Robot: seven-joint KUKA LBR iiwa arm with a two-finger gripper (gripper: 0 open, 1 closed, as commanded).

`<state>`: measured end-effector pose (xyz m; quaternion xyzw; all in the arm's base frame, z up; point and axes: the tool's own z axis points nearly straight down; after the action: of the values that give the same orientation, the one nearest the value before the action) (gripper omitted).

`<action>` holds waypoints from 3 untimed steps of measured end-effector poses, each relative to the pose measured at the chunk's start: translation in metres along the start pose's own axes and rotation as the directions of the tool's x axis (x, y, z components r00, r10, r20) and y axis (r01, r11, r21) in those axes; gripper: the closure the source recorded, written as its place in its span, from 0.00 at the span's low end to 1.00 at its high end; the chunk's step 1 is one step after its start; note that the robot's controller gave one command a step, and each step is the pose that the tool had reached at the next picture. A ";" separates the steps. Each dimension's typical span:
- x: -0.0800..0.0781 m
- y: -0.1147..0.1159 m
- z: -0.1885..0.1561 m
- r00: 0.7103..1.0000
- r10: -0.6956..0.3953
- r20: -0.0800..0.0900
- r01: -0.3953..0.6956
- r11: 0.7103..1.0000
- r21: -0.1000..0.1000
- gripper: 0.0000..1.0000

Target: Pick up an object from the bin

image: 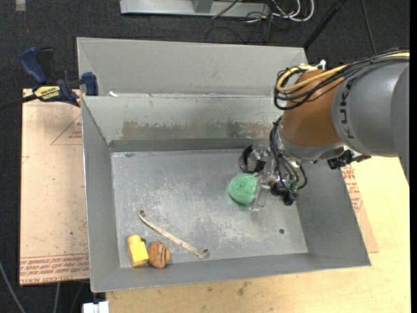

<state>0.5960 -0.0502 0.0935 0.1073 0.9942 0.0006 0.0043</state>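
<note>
Your pincer (263, 189) sits low in the right half of the grey metal bin (186, 191), reaching in under the orange wrist cover (306, 119). A green, fuzzy, rounded ball (242, 189) lies right against the pincer's left side, touching it, on the bin floor right of centre. You cannot tell from here whether the pincer is apart, together, or clamped on the ball. Well apart, at the front-left corner, lie 3 other things: a yellow block (137, 250), a brown rounded lump (159, 255) touching it, and a thin pale strip (171, 235) just behind them.
</note>
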 end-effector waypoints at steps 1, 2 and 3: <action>-0.016 0.007 0.017 0.989 0.145 0.010 -0.145 0.989 -0.002 1.00; -0.016 0.007 0.017 0.989 0.145 0.010 -0.145 0.989 -0.002 1.00; -0.010 0.010 -0.025 0.991 0.134 -0.009 -0.134 0.991 0.003 1.00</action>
<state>0.6071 -0.0429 0.1182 0.1737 0.9848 0.0003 -0.0005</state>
